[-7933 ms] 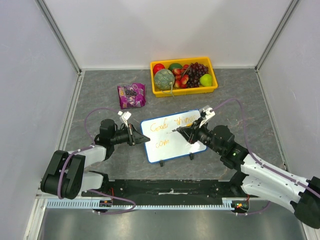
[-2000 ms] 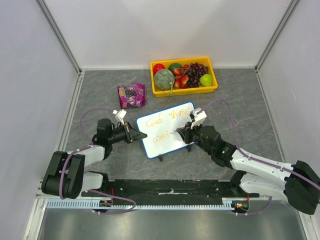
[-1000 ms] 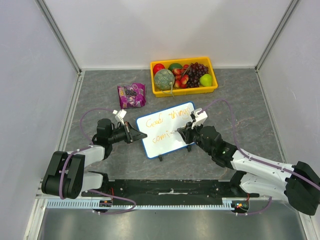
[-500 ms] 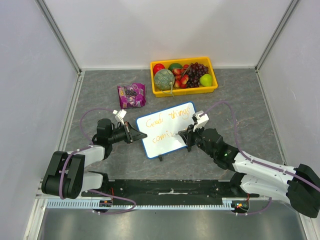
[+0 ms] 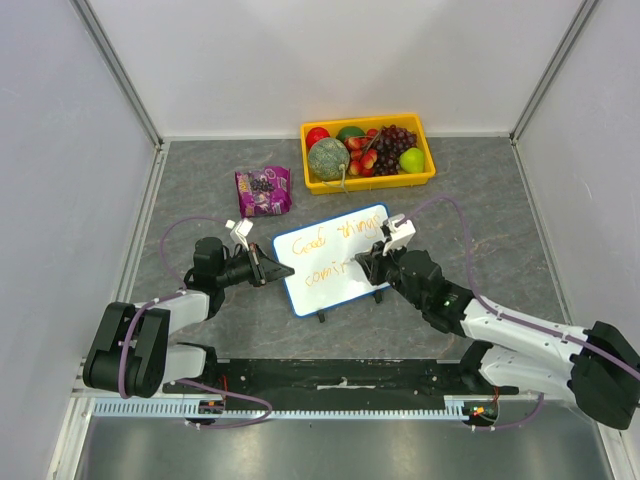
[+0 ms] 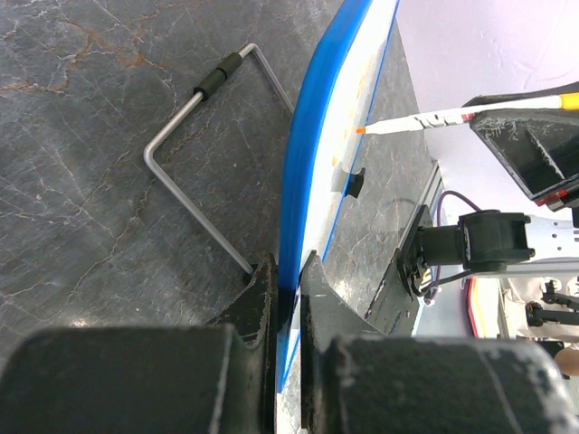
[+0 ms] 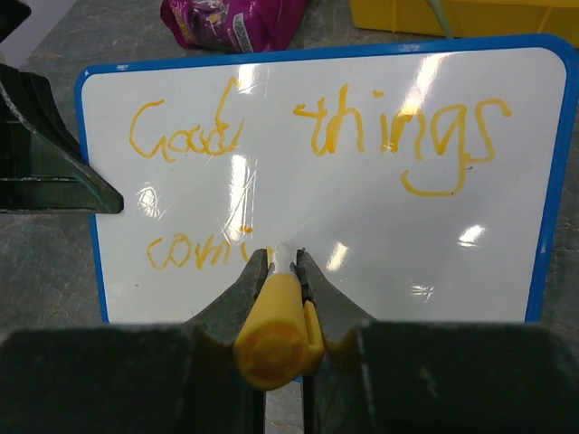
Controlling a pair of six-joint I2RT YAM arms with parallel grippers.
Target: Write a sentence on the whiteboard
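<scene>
Grey marbled tabletop (image 5: 480, 200) between pale walls carries the whiteboard (image 5: 330, 258) near its middle, propped on a wire stand (image 6: 194, 181). The sentence (image 7: 318, 127) reads "Good things" over "comi" in orange, and whatever follows the "i" is hidden behind the marker (image 7: 276, 330). The left pincer (image 6: 288, 289) is clamped on the board's blue left rim while the right pincer (image 7: 278, 258), squeezed around the marker, hovers at the lower line. Behind lie a purple packet (image 5: 262, 190), its print too small to read, and a yellow fruit tray (image 5: 370, 183).
</scene>
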